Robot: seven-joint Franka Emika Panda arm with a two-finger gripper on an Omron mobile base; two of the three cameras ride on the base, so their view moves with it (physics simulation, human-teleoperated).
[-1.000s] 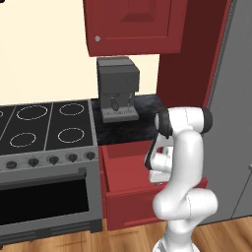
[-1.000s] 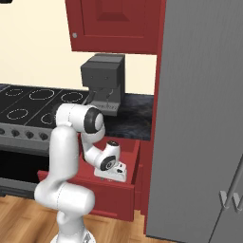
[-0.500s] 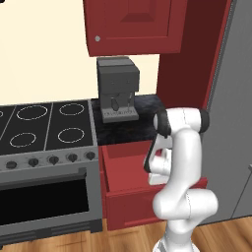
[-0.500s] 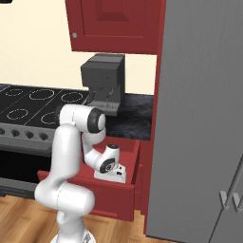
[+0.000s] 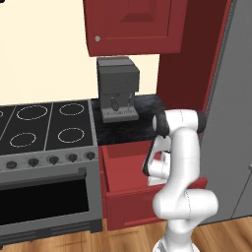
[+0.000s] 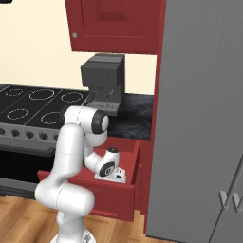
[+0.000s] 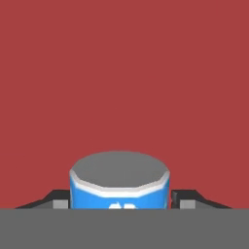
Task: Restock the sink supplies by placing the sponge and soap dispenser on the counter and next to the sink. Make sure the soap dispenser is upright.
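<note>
arm reaches down into the open red drawer [image 6: 124, 192] below the right end of the black worktop [image 5: 147, 109], just right of the stove [image 5: 47, 129]. claw [image 7: 120, 195] sits low inside the drawer, wrist tipped down.

hand view: a blue cylinder with a grey flat top [image 7: 119, 181] sits right between the two dark fingertips [image 7: 181, 198], one tip on each side and very close to its walls, red drawer floor behind it. looks like the soap dispenser, judged by shape and task, not certain. whether the tips already press on it i cannot tell; they flank it tightly, so claw is either just clenching on it or about to. not calling it held.

sponge: can't make it out in the drawer. sink is outside these views; coffee machine [image 5: 117, 88] stands at the back of the worktop by the wall.

step in hand: picking the dispenser out of the drawer, first half of the restock. nothing placed by the sink yet as far as visible.

next move calls for: finish the squeeze, lift straight up to clear the drawer front and the worktop edge, turn the bottle upright, then the base likely has to drive to the sink. risk: round body slipping or tilting in the grip.
</note>
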